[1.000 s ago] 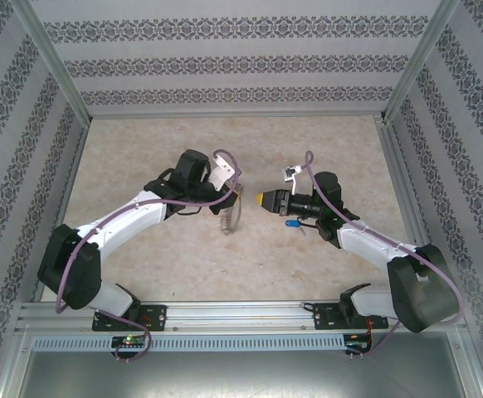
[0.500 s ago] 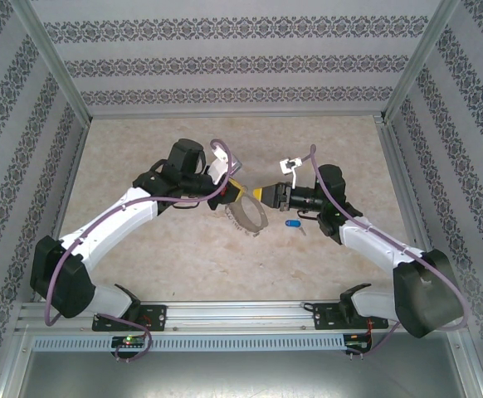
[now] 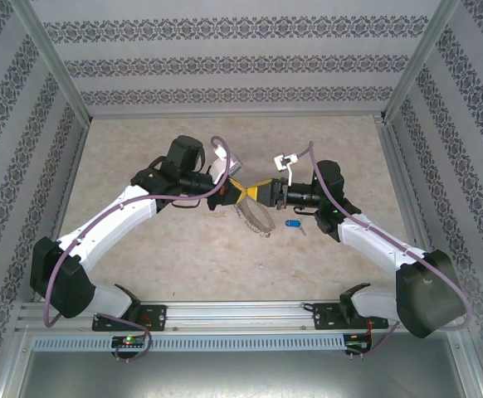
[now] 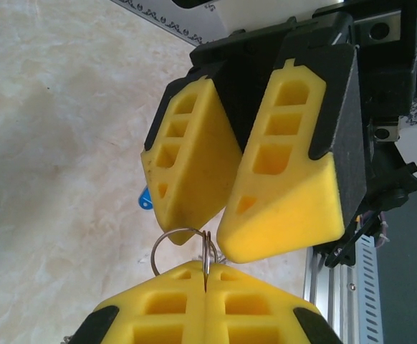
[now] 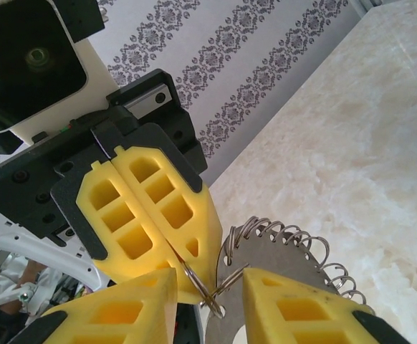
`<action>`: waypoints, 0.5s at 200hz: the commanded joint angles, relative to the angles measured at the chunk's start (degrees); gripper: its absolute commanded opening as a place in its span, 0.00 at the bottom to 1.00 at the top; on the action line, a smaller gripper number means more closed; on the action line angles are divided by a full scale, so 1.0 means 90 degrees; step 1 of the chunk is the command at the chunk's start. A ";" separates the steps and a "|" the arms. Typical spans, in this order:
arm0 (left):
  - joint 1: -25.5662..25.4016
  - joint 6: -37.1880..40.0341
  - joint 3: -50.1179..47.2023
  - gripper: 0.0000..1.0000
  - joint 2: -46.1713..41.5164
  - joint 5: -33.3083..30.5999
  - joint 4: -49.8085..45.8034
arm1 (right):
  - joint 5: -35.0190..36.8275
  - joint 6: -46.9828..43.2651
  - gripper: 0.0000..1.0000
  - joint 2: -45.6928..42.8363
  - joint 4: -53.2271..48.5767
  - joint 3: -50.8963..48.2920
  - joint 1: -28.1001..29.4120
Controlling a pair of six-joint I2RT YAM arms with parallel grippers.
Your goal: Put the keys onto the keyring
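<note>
Facing tip to tip: left gripper (image 4: 205, 290) clamps the keyring (image 5: 284, 261), right gripper (image 5: 210, 297) open around it.

light: bright, even, likely overhead | shadows: soft, faint | focus: wrist-view backgrounds slightly soft

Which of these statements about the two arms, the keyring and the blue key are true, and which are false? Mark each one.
1. The left pincer is shut on the keyring. True.
2. The blue key hangs on the keyring. False: it lies on the table, apart from the ring.
3. The right pincer stands open. True.
4. The two pincers are at opposite edges of the table. False: they meet tip to tip over the middle.
</note>
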 commanded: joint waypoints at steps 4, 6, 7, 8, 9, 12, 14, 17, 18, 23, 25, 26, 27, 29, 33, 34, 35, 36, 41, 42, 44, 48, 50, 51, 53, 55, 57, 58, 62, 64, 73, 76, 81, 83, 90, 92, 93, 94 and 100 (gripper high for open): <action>0.0071 0.0144 0.0321 0.00 -0.0044 0.0334 -0.0056 | -0.0183 -0.0190 0.26 -0.0008 0.0251 0.0185 0.0069; 0.0074 0.0144 0.0319 0.00 -0.0047 0.0334 -0.0056 | -0.0183 -0.0189 0.25 -0.0006 0.0252 0.0185 0.0069; 0.0076 0.0144 0.0319 0.00 -0.0044 0.0338 -0.0056 | -0.0183 -0.0187 0.25 -0.0006 0.0254 0.0185 0.0074; 0.0072 0.0144 0.0318 0.00 -0.0043 0.0339 -0.0056 | -0.0188 -0.0186 0.25 -0.0001 0.0255 0.0185 0.0071; 0.0070 0.0144 0.0318 0.00 -0.0042 0.0340 -0.0056 | -0.0185 -0.0186 0.25 -0.0003 0.0260 0.0185 0.0075; 0.0080 0.0140 0.0318 0.00 -0.0040 0.0348 -0.0056 | -0.0183 -0.0185 0.24 0.0002 0.0256 0.0184 0.0078; 0.0074 0.0136 0.0318 0.00 -0.0034 0.0343 -0.0051 | -0.0188 -0.0185 0.24 0.0004 0.0254 0.0185 0.0084; 0.0078 0.0132 0.0318 0.00 -0.0032 0.0344 -0.0042 | -0.0192 -0.0186 0.23 0.0003 0.0256 0.0185 0.0088; 0.0073 0.0133 0.0318 0.00 -0.0032 0.0347 -0.0049 | -0.0192 -0.0186 0.23 0.0004 0.0251 0.0185 0.0088; 0.0070 0.0127 0.0318 0.00 -0.0034 0.0349 -0.0039 | -0.0201 -0.0185 0.23 0.0014 0.0255 0.0185 0.0098; 0.0074 0.0125 0.0318 0.00 -0.0032 0.0348 -0.0037 | -0.0202 -0.0185 0.23 0.0014 0.0256 0.0185 0.0101; 0.0081 0.0125 0.0318 0.00 -0.0037 0.0349 -0.0037 | -0.0202 -0.0185 0.23 0.0014 0.0256 0.0190 0.0100; 0.0080 0.0124 0.0318 0.00 -0.0039 0.0350 -0.0032 | -0.0212 -0.0185 0.23 0.0014 0.0256 0.0188 0.0099; 0.0074 0.0119 0.0318 0.00 -0.0034 0.0355 -0.0028 | -0.0212 -0.0185 0.23 0.0014 0.0256 0.0186 0.0106; 0.0082 0.0122 0.0319 0.00 -0.0032 0.0351 -0.0027 | -0.0230 -0.0187 0.23 0.0022 0.0255 0.0186 0.0109; 0.0080 0.0123 0.0319 0.00 -0.0032 0.0351 -0.0022 | -0.0231 -0.0186 0.22 0.0023 0.0256 0.0185 0.0118; 0.0079 0.0124 0.0319 0.00 -0.0037 0.0356 -0.0019 | -0.0231 -0.0186 0.22 0.0023 0.0256 0.0190 0.0118; 0.0079 0.0124 0.0318 0.00 -0.0034 0.0358 -0.0018 | -0.0236 -0.0185 0.22 0.0024 0.0256 0.0188 0.0118; 0.0076 0.0124 0.0318 0.00 -0.0033 0.0356 -0.0017 | -0.0248 -0.0188 0.22 0.0033 0.0254 0.0186 0.0129; 0.0077 0.0124 0.0318 0.00 -0.0032 0.0353 -0.0012 | -0.0249 -0.0191 0.22 0.0034 0.0250 0.0186 0.0133; 0.0073 0.0124 0.0318 0.00 -0.0032 0.0351 -0.0013 | -0.0255 -0.0194 0.22 0.0034 0.0254 0.0185 0.0131; 0.0079 0.0119 0.0326 0.00 -0.0025 0.0353 -0.0008 | -0.0269 -0.0195 0.23 0.0034 0.0249 0.0176 0.0136; 0.0081 0.0123 0.0327 0.00 -0.0030 0.0351 -0.0012 | -0.0263 -0.0190 0.23 0.0034 0.0254 0.0171 0.0137; 0.0075 0.0124 0.0328 0.00 -0.0031 0.0351 -0.0010 | -0.0262 -0.0192 0.23 0.0034 0.0255 0.0168 0.0142; 0.0082 0.0124 0.0328 0.00 -0.0024 0.0351 -0.0015 | -0.0266 -0.0192 0.22 0.0036 0.0256 0.0167 0.0143; 0.0082 0.0124 0.0333 0.00 -0.0023 0.0351 -0.0017 | -0.0269 -0.0194 0.23 0.0039 0.0256 0.0159 0.0146; 0.0074 0.0132 0.0337 0.00 -0.0017 0.0353 -0.0017 | -0.0270 -0.0195 0.23 0.0043 0.0256 0.0157 0.0147; 0.0071 0.0133 0.0337 0.00 -0.0010 0.0357 -0.0017 | -0.0270 -0.0195 0.23 0.0038 0.0256 0.0152 0.0147; 0.0080 0.0134 0.0347 0.00 -0.0008 0.0354 -0.0023 | -0.0280 -0.0190 0.23 0.0043 0.0252 0.0147 0.0152; 0.0084 0.0134 0.0348 0.00 -0.0004 0.0351 -0.0026 | -0.0287 -0.0194 0.23 0.0044 0.0255 0.0146 0.0156; 0.0088 0.0150 0.0358 0.00 -0.0005 0.0348 -0.0032 | -0.0292 -0.0204 0.25 0.0027 0.0237 0.0114 0.0158; 0.0088 0.0152 0.0360 0.00 -0.0006 0.0341 -0.0036 | -0.0285 -0.0205 0.27 0.0019 0.0229 0.0101 0.0157; 0.0081 0.0152 0.0362 0.00 -0.0003 0.0339 -0.0039 | -0.0266 -0.0219 0.29 0.0000 0.0208 0.0080 0.0157; 0.0084 0.0153 0.0368 0.00 -0.0003 0.0338 -0.0037 | -0.0255 -0.0223 0.30 -0.0004 0.0195 0.0071 0.0162; 0.0087 0.0163 0.0367 0.00 -0.0007 0.0336 -0.0037 | -0.0237 -0.0241 0.30 -0.0038 0.0187 0.0035 0.0158; 0.0088 0.0163 0.0367 0.00 -0.0006 0.0332 -0.0041 | -0.0233 -0.0243 0.30 -0.0048 0.0187 0.0023 0.0152; 0.0088 0.0168 0.0372 0.00 -0.0004 0.0337 -0.0044 | -0.0232 -0.0243 0.30 -0.0051 0.0187 0.0021 0.0155; 0.0088 0.0171 0.0374 0.00 -0.0008 0.0339 -0.0045 | -0.0232 -0.0239 0.30 -0.0052 0.0187 0.0016 0.0151; 0.0097 0.0173 0.0377 0.00 -0.0004 0.0339 -0.0046 | -0.0222 -0.0244 0.29 -0.0071 0.0178 -0.0005 0.0148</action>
